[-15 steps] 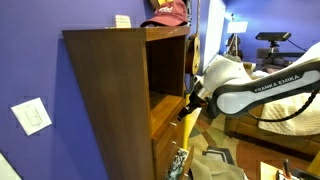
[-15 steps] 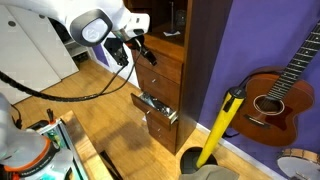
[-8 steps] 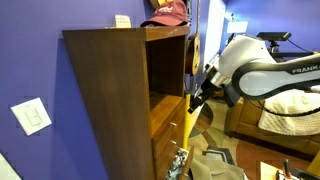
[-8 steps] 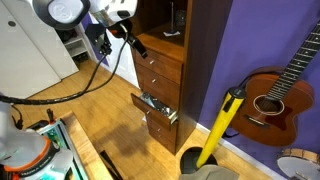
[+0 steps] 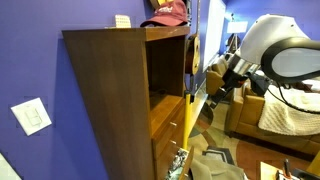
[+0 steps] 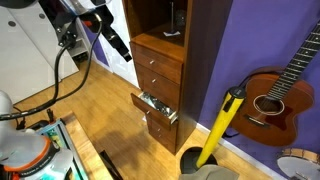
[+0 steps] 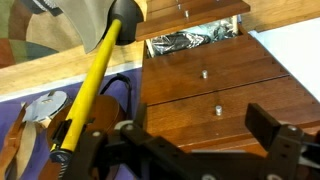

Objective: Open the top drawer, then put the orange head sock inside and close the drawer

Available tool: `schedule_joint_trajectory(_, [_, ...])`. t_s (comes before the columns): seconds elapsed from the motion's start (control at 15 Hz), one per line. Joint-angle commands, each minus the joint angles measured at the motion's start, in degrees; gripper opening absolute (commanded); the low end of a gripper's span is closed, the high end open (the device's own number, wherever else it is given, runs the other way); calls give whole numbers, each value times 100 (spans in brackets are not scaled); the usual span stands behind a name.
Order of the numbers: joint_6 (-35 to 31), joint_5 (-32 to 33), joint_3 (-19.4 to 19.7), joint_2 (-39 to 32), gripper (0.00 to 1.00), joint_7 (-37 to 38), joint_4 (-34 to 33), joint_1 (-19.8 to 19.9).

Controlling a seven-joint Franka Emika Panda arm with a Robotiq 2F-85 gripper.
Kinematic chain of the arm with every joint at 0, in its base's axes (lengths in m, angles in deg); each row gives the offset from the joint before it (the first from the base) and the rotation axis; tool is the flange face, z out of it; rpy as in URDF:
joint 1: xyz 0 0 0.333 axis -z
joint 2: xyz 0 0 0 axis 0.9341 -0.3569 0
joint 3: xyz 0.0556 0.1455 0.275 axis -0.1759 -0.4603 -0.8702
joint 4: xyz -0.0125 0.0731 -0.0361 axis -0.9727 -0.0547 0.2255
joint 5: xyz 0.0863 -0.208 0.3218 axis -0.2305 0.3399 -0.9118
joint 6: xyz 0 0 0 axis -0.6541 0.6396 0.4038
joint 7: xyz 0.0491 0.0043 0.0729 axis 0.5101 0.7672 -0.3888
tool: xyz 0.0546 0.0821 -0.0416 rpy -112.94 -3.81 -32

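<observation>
The wooden cabinet (image 6: 200,60) has a column of drawers. The top drawer (image 6: 160,52) is closed; it also shows in the wrist view (image 7: 200,108) with its small knob. A lower drawer (image 6: 158,108) stands pulled out with shiny, crinkled plastic inside. A dark red baseball cap (image 5: 166,12) lies on top of the cabinet. My gripper (image 6: 120,45) is open and empty, hanging in the air away from the drawer fronts; it also shows in an exterior view (image 5: 212,88) and in the wrist view (image 7: 185,140).
A yellow pole (image 6: 222,125) leans by the cabinet's side, with a guitar (image 6: 275,95) against the purple wall behind it. A cushioned chair (image 5: 270,115) stands behind the arm. White doors (image 6: 30,50) stand beyond the wooden floor.
My gripper has pulled back from the drawer fronts and risen, ending well clear of the cabinet. The drawers look the same as before.
</observation>
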Motion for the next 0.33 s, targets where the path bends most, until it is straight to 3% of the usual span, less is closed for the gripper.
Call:
schedule_joint_trajectory(0.0, [81,85,37,96,100,23,-12,10])
schedule_joint_trajectory(0.27, [94,95,39,150,100,24,-20,17])
